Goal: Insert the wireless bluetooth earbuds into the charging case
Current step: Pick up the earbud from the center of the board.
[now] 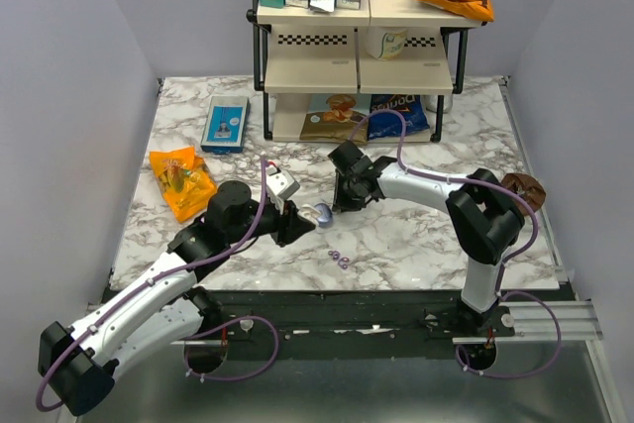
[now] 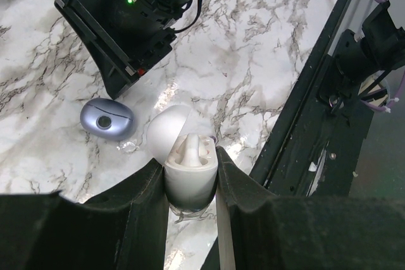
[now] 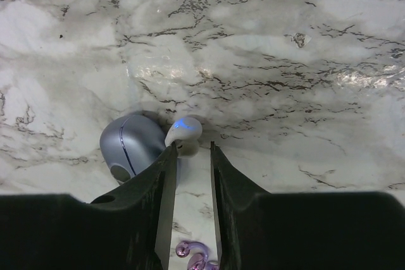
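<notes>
The closed lavender-blue charging case (image 2: 107, 118) lies on the marble and also shows in the right wrist view (image 3: 130, 147). The purple earbuds (image 1: 339, 259) lie loose on the table; in the right wrist view (image 3: 197, 258) they sit low between my right fingers. My left gripper (image 2: 188, 156) is shut on an open white oval case (image 2: 188, 169) with a white bud in it, in mid-table (image 1: 300, 222). My right gripper (image 3: 193, 147) is open with a narrow gap and holds nothing. It hovers just right of the charging case (image 1: 342, 203). A small white piece (image 3: 185, 129) touches its left fingertip.
A three-tier shelf (image 1: 357, 47) with boxes and snack bags stands at the back. A blue box (image 1: 225, 124) and an orange snack bag (image 1: 181, 180) lie at the left. A brown object (image 1: 523, 188) sits at the right edge. The table's black front rail (image 2: 316, 105) is close by.
</notes>
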{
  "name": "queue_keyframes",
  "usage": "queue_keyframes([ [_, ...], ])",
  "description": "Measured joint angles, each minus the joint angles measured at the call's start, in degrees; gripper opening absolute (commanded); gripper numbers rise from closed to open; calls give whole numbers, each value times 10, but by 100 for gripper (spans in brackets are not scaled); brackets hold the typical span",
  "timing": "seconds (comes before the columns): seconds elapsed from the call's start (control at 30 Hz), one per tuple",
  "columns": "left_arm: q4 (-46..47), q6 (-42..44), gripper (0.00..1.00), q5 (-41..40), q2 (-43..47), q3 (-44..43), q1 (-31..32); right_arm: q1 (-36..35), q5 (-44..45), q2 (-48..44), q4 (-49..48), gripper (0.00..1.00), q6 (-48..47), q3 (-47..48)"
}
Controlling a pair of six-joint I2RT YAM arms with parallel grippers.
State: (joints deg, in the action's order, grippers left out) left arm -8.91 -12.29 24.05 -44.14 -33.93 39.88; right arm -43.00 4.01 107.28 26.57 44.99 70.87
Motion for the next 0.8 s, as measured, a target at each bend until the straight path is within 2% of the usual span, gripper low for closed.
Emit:
queue_keyframes([
  [0.3, 4, -2, 0, 0, -2, 0, 0, 0, 0, -5, -14, 34, 0, -18],
  [0.47, 7, -4, 0, 0, -2, 0, 0, 0, 9, -23, -12, 42, -10, -33],
  [0.8, 11, -4, 0, 0, -5, 0, 0, -1, 28, -48, 2, 40, -51, -28],
])
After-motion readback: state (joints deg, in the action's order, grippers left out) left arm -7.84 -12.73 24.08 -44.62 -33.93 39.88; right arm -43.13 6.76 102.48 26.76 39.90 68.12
